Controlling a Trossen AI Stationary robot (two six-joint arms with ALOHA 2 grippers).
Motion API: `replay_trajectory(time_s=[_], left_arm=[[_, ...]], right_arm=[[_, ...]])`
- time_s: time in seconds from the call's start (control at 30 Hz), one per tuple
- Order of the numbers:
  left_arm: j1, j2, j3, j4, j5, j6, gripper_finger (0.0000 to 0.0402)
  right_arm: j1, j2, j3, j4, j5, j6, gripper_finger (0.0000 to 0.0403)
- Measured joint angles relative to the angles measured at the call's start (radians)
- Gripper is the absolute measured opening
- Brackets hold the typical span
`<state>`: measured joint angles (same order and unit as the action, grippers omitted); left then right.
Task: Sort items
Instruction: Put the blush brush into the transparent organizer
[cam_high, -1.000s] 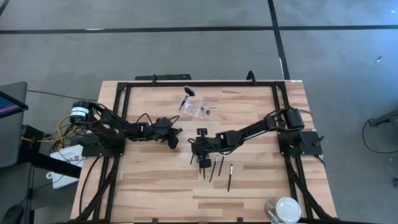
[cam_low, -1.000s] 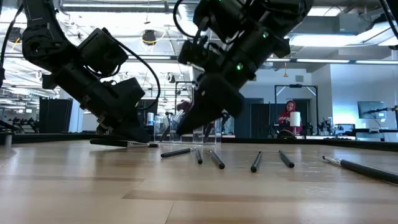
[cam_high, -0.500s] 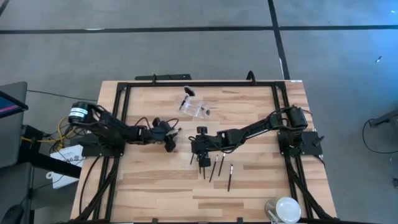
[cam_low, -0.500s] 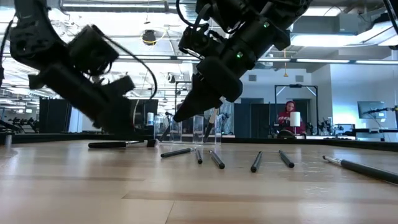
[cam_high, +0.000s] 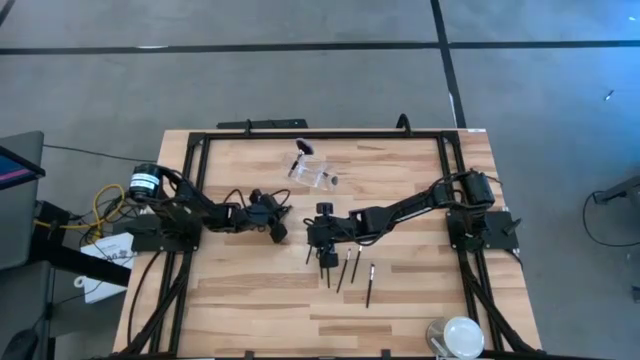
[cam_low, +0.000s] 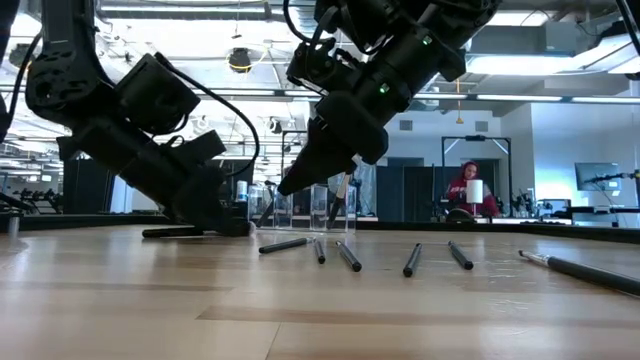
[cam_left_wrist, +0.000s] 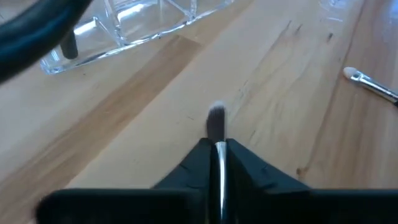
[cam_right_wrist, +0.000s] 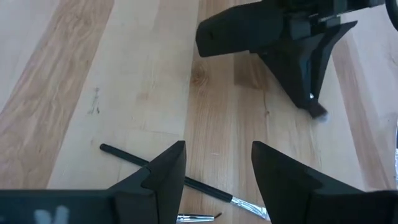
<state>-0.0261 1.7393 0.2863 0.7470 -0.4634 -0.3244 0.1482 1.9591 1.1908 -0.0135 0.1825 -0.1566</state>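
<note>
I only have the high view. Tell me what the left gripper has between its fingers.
Observer: In the left wrist view, the left gripper is shut on a makeup brush, with the bristle tip sticking out in front.
Operator: Report the right gripper.
Observer: The right gripper is open and hovers over a second brush that lies flat.
Operator: Give me the holder's position.
Observer: The clear plastic holder sits ahead of the held brush and does not touch it.
</note>
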Motion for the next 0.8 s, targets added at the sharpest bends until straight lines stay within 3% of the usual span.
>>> replay_trajectory(time_s=[0.2,0.47,0.6,0.73,0.8], left_arm=[[-0.019,-0.078,-0.009,0.032,0.043,-0.020,0.0027],[-0.125,-0.490,-0.045,0.080,0.101,0.062,0.0027],[-0.145,-0.713,-0.075,0.081,0.108,0.156,0.0027],[-0.130,-0.876,-0.092,0.088,0.194,0.226,0.0027],[-0.116,-0.925,-0.094,0.091,0.240,0.246,0.0027]], right_arm=[[-0.001,0.000,-0.001,0.068,0.000,0.045,0.0172],[-0.021,-0.007,-0.001,0.115,0.003,0.065,0.0166],[0.000,-0.125,-0.003,0.040,0.032,-0.006,0.0157],[0.045,-0.299,-0.004,-0.090,0.179,-0.054,0.0149],[0.055,-0.370,-0.061,0.004,0.178,-0.078,0.0144]])
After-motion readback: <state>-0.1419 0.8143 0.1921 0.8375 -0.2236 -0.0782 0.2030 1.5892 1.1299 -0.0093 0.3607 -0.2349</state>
